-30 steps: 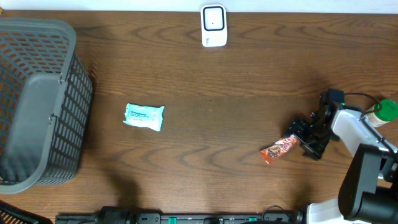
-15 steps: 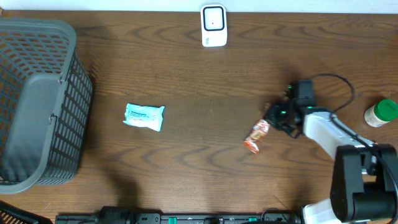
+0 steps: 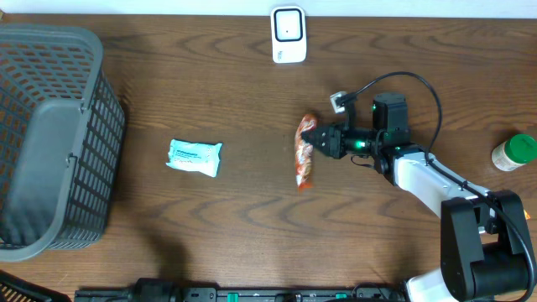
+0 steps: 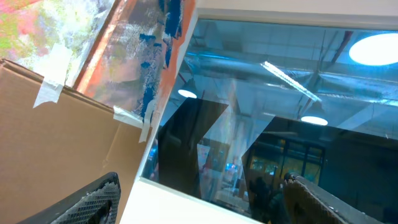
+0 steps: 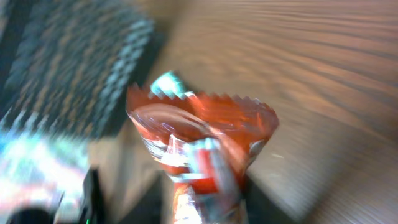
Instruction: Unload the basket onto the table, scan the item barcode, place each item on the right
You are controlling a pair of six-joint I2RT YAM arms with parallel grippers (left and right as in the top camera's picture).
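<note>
Snack packet [image 3: 305,153], red-orange with crimped ends, is pinched at one end by the right claw [image 3: 322,141] and lies crosswise to the fingertips. Overhead does not show whether it clears the table [image 3: 252,218] or rests on it. In the right wrist view the packet [image 5: 199,140] fills the lower middle of the frame, blurred, saw-tooth edge uppermost. The claw's own fingers cannot be made out there. A green light is lit on the arm just behind the claw, and a cable loops over the wrist.

Straight ahead of the claw's tips, well apart from the packet, a small blue-and-white pack [image 3: 195,157] lies flat on the table. Farther on the same line, a grey mesh basket [image 3: 84,126] sits at the table edge.

Off to one side of the claw, at the far table edge, is a white scanner [image 3: 288,34], well apart from the packet.

Behind the claw, past the arm, is a green-capped bottle [image 3: 516,151].

Left claw [image 4: 202,186]: its wrist view shows the fingers [image 4: 93,199] at the bottom corners, spread wide. The camera looks up at glass and cardboard.
</note>
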